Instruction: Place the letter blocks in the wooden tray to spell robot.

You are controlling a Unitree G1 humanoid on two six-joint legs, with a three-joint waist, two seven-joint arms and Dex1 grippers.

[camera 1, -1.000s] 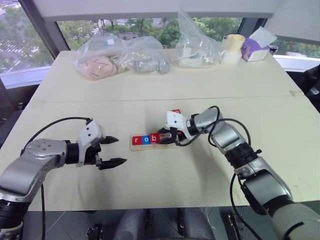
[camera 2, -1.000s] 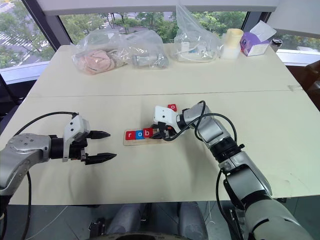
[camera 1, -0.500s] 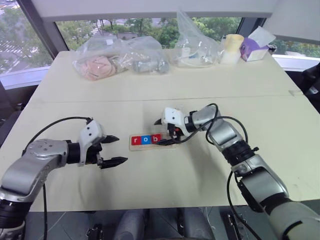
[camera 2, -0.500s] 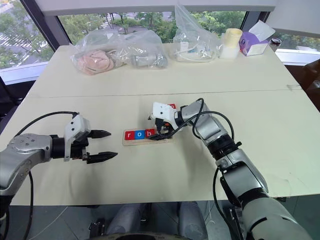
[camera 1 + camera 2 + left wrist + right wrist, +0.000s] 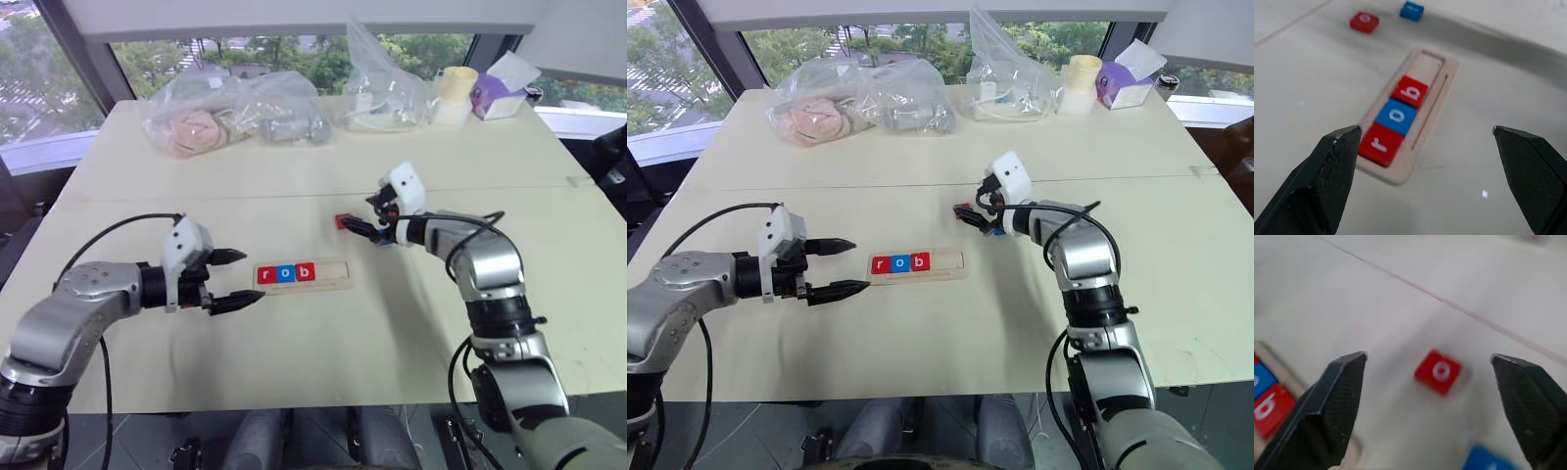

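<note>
The wooden tray (image 5: 328, 274) lies mid-table with three letter blocks at its left end: red r (image 5: 265, 275), blue o (image 5: 284, 274), red b (image 5: 305, 272); the rest of its slot is bare. A loose red o block (image 5: 1438, 371) lies on the table behind the tray's right end, and a loose blue block (image 5: 1488, 462) lies close by. My right gripper (image 5: 361, 217) hovers open just above the red o block, holding nothing. At the tray's left end, my left gripper (image 5: 250, 278) is open and empty, pointing along the tray.
Clear plastic bags (image 5: 235, 113) with assorted items line the table's far side. A pale cup (image 5: 456, 93) and a purple-and-white box (image 5: 500, 93) stand at the back right. A seam (image 5: 196, 199) crosses the tabletop behind the tray.
My right gripper opened at the tray's b block, lifted away and swung back and to the right over the loose red o block. The left gripper edged closer to the tray's left end.
</note>
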